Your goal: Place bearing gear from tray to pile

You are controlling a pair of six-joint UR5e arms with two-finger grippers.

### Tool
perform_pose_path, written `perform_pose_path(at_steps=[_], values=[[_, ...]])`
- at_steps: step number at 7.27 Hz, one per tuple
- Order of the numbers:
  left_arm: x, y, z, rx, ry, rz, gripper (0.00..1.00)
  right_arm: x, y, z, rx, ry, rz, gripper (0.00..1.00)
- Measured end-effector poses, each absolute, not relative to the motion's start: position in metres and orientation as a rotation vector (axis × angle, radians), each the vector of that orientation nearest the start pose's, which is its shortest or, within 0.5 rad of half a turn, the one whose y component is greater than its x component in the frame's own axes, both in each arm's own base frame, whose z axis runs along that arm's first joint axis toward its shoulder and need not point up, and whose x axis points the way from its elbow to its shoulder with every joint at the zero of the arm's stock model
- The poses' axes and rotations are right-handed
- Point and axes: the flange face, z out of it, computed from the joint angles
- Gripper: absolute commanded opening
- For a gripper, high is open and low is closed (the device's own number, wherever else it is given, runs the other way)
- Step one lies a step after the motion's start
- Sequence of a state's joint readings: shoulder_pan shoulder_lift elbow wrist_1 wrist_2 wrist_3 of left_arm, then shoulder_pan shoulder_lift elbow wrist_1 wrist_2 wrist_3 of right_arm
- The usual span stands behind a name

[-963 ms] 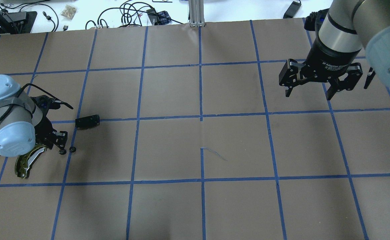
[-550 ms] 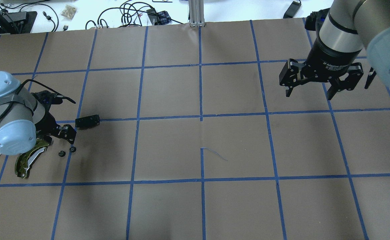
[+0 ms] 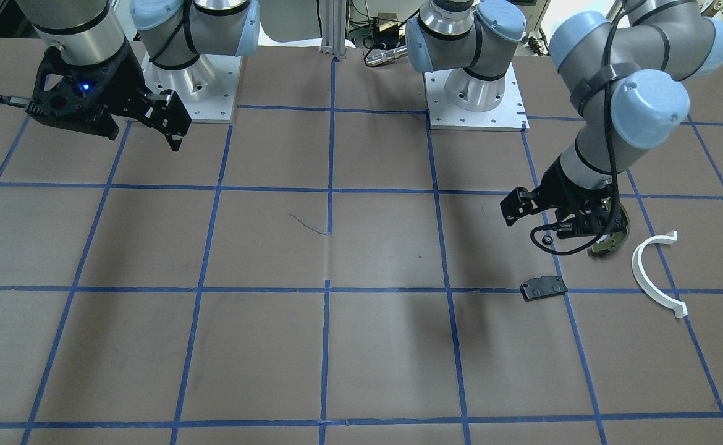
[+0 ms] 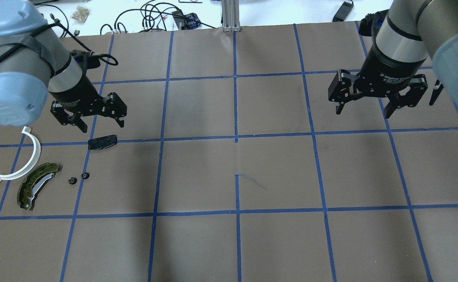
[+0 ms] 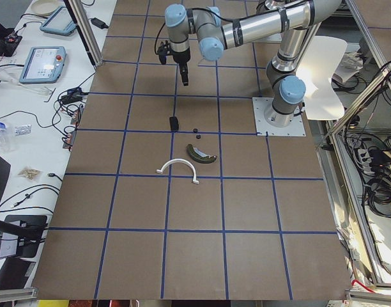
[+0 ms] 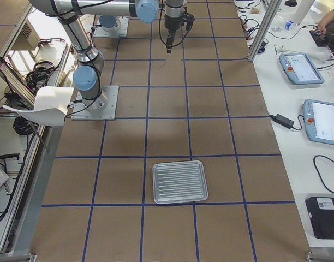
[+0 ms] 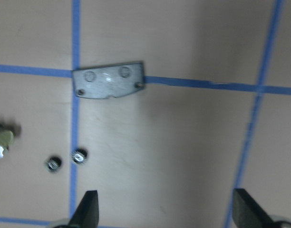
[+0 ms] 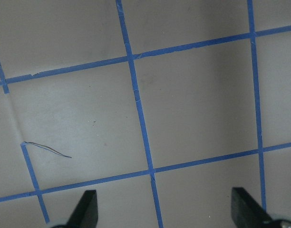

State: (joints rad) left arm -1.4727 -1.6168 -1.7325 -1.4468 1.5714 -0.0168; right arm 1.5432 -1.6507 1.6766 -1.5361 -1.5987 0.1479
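Two small black bearing gears (image 4: 72, 180) (image 4: 84, 176) lie side by side on the table, also in the left wrist view (image 7: 79, 155). They are beside the pile: an olive-green brake shoe (image 4: 37, 185), a white half-ring arc (image 4: 21, 162) and a flat black plate (image 4: 102, 142). My left gripper (image 4: 102, 127) is open and empty, raised above the table just beyond the plate. My right gripper (image 4: 362, 113) is open and empty, high over the far right of the table. The metal tray (image 6: 179, 182) shows only in the exterior right view and looks empty.
Brown paper with a blue tape grid covers the table (image 4: 237, 176). Cables and small devices (image 4: 162, 17) lie beyond the far edge. The two arm bases (image 3: 473, 93) stand on plates at the robot's side.
My left arm has lifted up and moved toward the far side, away from the brake shoe and gears, which uncovers the white arc. The gears stay put. The right arm has not moved.
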Motion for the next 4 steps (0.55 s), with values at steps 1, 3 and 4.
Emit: perform_pose_path(at_steps=[1, 3, 4], values=[[-0.12, -0.495, 0.438, -0.125, 3.161, 0.08, 1.0, 0.118, -0.454, 0.47, 0.277, 3.16, 0.106, 1.0], [-0.16, -0.472, 0.491, -0.033, 3.184, -0.009, 1.0, 0.117, -0.454, 0.47, 0.277, 3.161, 0.111, 1.0], [-0.165, -0.462, 0.5, -0.027, 3.183, -0.019, 1.0, 0.118, -0.454, 0.47, 0.275, 3.161, 0.112, 1.0]])
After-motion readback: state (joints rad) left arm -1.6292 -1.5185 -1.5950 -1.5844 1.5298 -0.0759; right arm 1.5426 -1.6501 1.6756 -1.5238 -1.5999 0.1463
